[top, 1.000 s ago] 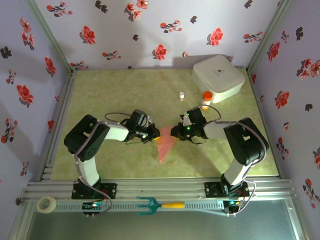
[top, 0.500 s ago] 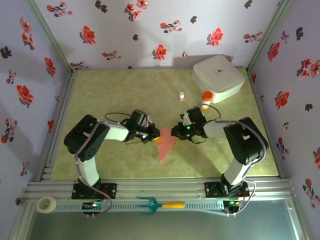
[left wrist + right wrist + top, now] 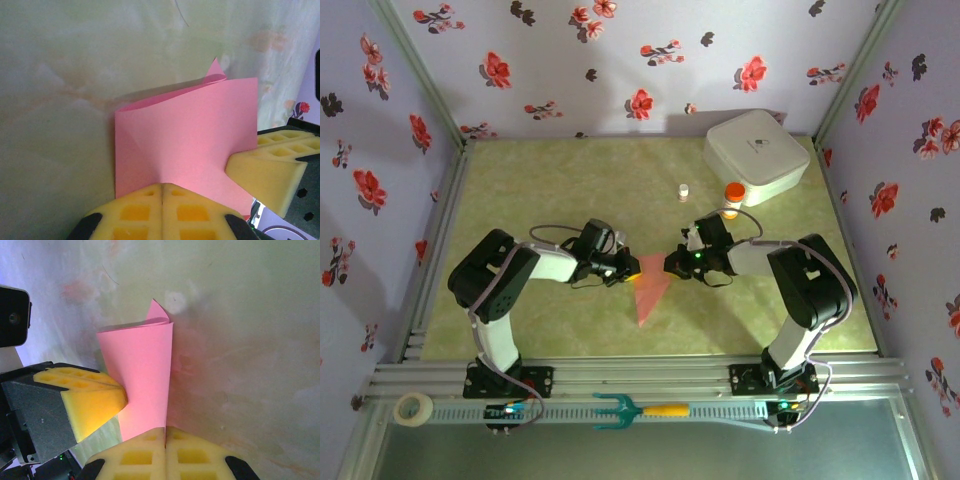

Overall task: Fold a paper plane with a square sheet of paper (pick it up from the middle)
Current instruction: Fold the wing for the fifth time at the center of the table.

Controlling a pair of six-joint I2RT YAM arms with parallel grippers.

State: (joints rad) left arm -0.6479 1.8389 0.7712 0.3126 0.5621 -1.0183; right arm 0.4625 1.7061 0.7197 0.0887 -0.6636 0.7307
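The square sheet of paper is salmon pink and folded into a wedge that narrows to a tip pointing at the near edge. It hangs just above the table's middle, between both grippers. My left gripper is shut on its left side. In the left wrist view the paper rises out of the closed pads. My right gripper is shut on the right side. In the right wrist view the paper's edge runs into the closed jaws of the right gripper. A finished paper plane is not to be seen.
A white rounded box stands at the back right. An orange-capped bottle and a small white vial stand just behind the right arm. A teal fork and a tape roll lie on the front rail.
The right gripper's jaws have closed fully on the paper's edge. Both arms and the paper have barely shifted.
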